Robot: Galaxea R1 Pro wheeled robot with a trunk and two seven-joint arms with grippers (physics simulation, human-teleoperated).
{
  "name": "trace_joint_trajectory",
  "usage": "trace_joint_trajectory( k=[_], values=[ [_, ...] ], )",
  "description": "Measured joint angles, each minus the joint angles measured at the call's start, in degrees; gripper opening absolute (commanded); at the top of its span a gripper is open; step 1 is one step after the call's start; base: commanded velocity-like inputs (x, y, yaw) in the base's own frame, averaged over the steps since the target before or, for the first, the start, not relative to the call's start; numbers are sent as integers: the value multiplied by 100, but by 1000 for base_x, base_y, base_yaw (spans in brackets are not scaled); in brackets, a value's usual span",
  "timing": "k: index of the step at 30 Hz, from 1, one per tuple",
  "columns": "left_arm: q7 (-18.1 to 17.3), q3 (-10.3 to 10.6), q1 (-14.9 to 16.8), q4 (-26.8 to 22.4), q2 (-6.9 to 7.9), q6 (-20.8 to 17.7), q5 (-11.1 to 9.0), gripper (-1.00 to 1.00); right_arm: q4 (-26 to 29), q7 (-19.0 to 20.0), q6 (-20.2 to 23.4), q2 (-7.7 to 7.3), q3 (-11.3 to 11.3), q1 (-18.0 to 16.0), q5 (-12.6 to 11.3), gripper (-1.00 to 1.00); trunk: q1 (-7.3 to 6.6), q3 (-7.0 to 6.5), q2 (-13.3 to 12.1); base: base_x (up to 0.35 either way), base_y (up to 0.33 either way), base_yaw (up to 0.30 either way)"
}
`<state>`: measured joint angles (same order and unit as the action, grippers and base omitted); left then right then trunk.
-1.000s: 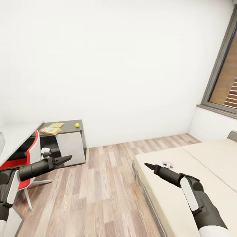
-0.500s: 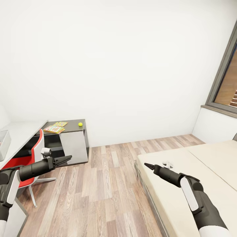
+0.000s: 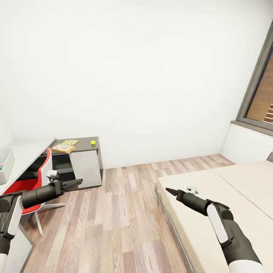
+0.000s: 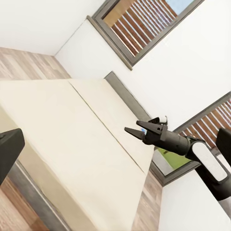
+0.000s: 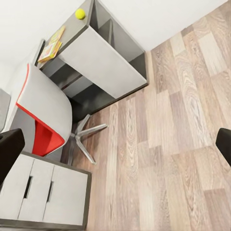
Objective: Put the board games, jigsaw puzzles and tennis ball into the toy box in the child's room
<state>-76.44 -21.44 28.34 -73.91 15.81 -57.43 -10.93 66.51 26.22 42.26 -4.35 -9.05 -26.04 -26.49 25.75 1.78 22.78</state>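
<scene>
On the dark cabinet end of the table [image 3: 81, 148] lie two flat multicolour jigsaw puzzles [image 3: 63, 148] [image 5: 52, 45], with the small yellow-green tennis ball [image 3: 93, 142] [image 5: 80, 14] to their right. The grey toy box [image 3: 6, 169] peeks in at the left edge on the pale desk top, a bit of colour inside it. The bare cream bed [image 3: 235, 189] fills the right. The board games are out of view. My left gripper [image 3: 77, 184] hangs open over the floor near the chair. My right gripper [image 3: 169, 190] [image 4: 136, 131] is open above the bed's far left corner, holding nothing.
A red and white swivel chair [image 3: 36, 176] [image 5: 41, 115] stands tucked at the desk. A drawer unit [image 5: 43, 192] sits under the desk. Wood-plank floor [image 3: 121, 212] runs between desk and bed. A framed window [image 3: 261, 98] is on the right wall.
The view has swung a little to the left, so the desk and the toy box come further into the picture. Both arms hold the same pose.
</scene>
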Motion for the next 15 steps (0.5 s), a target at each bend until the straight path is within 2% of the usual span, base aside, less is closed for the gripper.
trace_joint_trajectory(
  k=[6, 15],
  values=[
    [4, 1, 0, 1, 0, 1, -5, 100, 0, -14, 3, -4, -31, 0, -4, 100, 0, 0, 0, -13, 0, 0],
    [30, 17, 0, 1, -8, 0, 0, 100, -8, -20, -15, 3, -22, 0, -4, 100, 1, 0, 1, -128, -1, 0]
  ],
)
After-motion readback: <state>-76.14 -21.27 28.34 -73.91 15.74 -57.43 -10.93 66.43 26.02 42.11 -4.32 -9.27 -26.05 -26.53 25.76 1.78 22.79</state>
